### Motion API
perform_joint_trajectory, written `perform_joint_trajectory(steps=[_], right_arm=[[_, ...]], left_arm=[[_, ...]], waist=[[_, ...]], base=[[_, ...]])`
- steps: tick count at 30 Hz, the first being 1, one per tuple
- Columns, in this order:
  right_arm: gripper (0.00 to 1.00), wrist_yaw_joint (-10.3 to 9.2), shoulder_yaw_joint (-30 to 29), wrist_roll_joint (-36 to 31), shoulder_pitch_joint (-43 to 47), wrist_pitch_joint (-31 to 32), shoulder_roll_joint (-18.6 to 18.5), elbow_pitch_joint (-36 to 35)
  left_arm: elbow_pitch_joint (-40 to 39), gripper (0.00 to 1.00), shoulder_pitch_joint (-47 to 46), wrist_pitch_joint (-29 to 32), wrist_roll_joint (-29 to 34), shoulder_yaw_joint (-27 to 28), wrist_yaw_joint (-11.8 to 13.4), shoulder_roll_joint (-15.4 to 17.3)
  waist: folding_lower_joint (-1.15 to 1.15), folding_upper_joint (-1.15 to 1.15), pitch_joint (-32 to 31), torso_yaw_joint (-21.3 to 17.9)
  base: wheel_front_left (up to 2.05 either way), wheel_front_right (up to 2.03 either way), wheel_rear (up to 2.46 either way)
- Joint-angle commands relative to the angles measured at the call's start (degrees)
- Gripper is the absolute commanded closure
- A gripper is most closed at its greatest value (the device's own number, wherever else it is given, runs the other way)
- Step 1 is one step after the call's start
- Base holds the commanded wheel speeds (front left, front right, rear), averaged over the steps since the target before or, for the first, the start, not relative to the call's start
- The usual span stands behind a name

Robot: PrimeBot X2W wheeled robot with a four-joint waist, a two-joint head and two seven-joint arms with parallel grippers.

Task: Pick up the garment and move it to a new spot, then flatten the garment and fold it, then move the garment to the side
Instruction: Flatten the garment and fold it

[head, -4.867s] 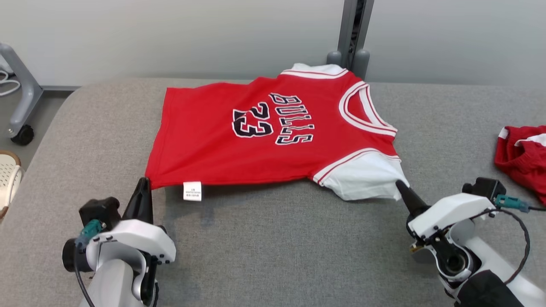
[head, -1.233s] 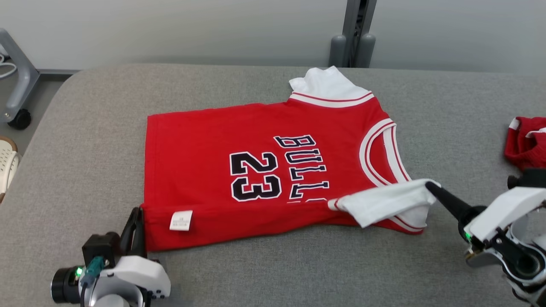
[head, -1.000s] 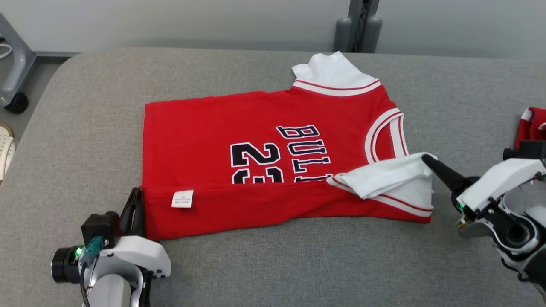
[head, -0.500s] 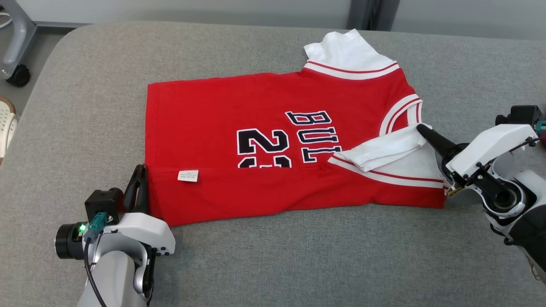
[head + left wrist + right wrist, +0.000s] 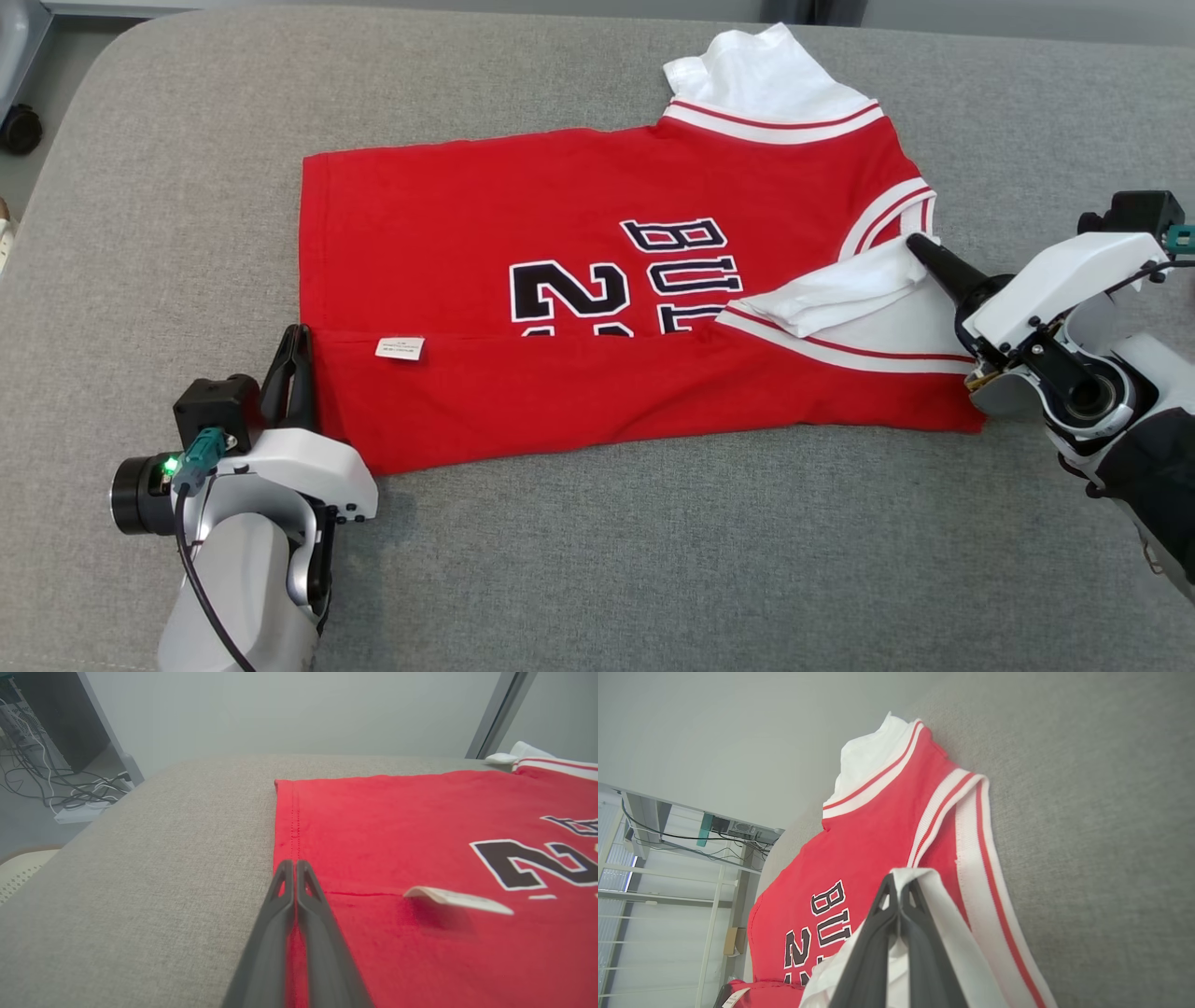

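Head view: a red Bulls jersey [image 5: 448, 233] lies flat on the grey fabric-covered desk [image 5: 653, 560], hem to the left and neck opening to the right. Its near long edge is turned over toward the far side as a straight band that covers the lower part of the number 23 and of the lettering. A small white label [image 5: 400, 348] sits on that band near the hem.

The left gripper [image 5: 299, 338] is at the jersey's near-left corner, its two dark fingers pressed together on the folded hem. In the left wrist view a sliver of red cloth shows between the closed fingers of the left gripper [image 5: 294, 864], with the label [image 5: 458, 899] standing up just to the right.

The right gripper [image 5: 917, 246] is closed too, pinching the white near sleeve [image 5: 840, 291], which is drawn over the red chest beside the neck trim. The right wrist view shows white cloth wrapped around the tips of the right gripper [image 5: 899, 883]. The white far sleeve [image 5: 756, 79] lies spread on the desk at the far edge of the jersey
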Motion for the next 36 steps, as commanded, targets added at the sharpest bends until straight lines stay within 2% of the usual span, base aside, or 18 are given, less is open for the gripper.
perform_joint_trajectory(steps=[1,24,36], right_arm=[[1.00,0.04,0.25,-0.02,-0.72,-0.21,0.17,0.59],[1.00,0.04,3.20,-1.63,-5.22,-0.40,3.10,6.16],[1.00,0.04,2.61,-1.90,-5.82,-2.18,3.75,7.76]], left_arm=[[0.13,1.00,-0.96,-0.07,-0.03,0.28,0.25,0.28],[2.34,1.00,-1.61,-0.07,-1.98,-2.82,1.04,0.28],[2.00,1.00,-1.86,-0.07,-2.60,-3.05,1.59,0.29]], waist=[[0.00,0.00,0.12,-0.03],[0.00,0.00,1.78,2.12],[0.00,0.00,2.04,2.24]], base=[[0.00,0.00,0.00],[0.00,0.00,0.00],[0.00,0.00,0.00]])
